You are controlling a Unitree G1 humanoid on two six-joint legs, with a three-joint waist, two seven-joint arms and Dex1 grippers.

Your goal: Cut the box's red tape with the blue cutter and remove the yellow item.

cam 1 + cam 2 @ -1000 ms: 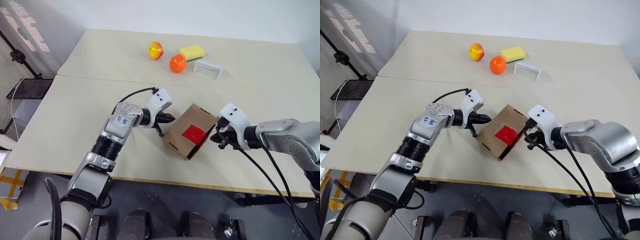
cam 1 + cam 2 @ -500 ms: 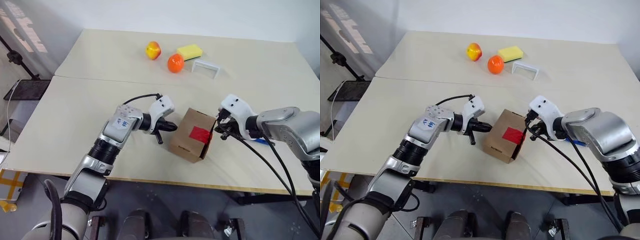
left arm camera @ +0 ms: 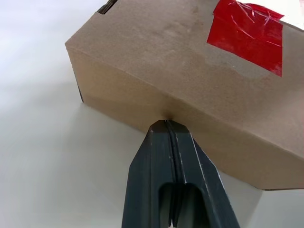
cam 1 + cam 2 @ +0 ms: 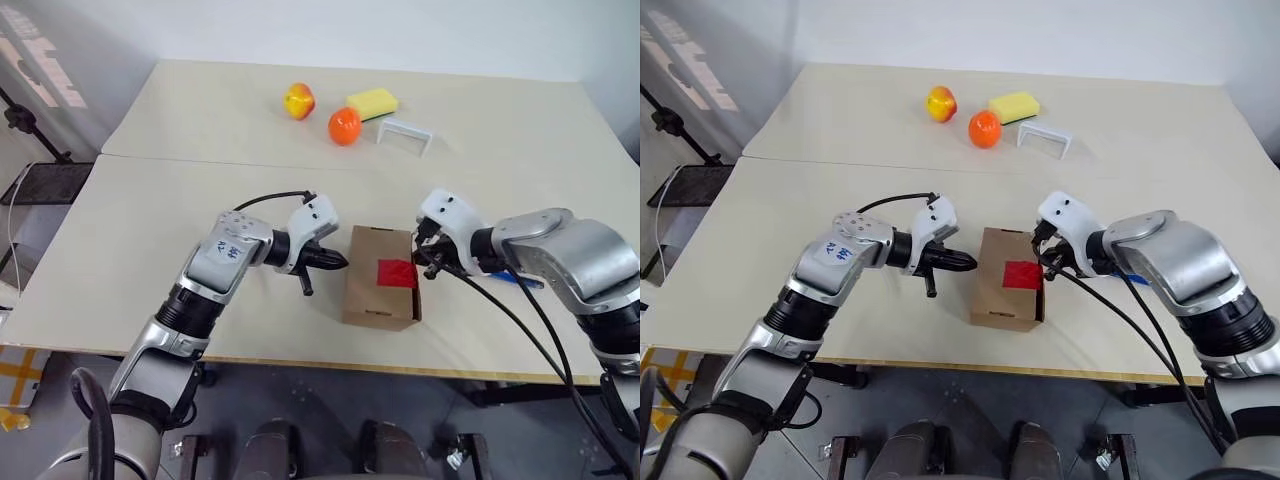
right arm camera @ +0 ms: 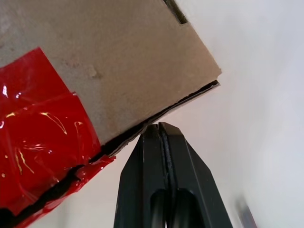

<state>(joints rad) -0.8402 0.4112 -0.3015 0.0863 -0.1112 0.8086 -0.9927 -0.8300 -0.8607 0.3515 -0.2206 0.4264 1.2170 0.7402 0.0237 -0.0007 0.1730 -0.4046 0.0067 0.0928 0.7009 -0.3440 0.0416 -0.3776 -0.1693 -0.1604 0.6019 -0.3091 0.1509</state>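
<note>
Matte brown cardboard box [image 4: 381, 291], square-edged, resting near the front edge of the pale table [image 4: 200, 200], flaps shut, contents hidden; glossy crinkled red tape [image 4: 397, 273] across its top seam. Left gripper [image 4: 338, 263] pinched shut, empty, tips against the box's left side. Right gripper [image 4: 426, 262] likewise shut, empty, tips at the right flap edge beside the tape. Blue cutter [image 4: 515, 281] partly visible behind the right arm.

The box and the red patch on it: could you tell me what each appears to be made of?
The box looks like plain brown cardboard, matte and slightly fibrous, with layered cut edges at its flap. The red tape looks like glossy plastic film: it wrinkles and catches bright highlights, and its edge by the flap seam looks torn or cut.
</note>
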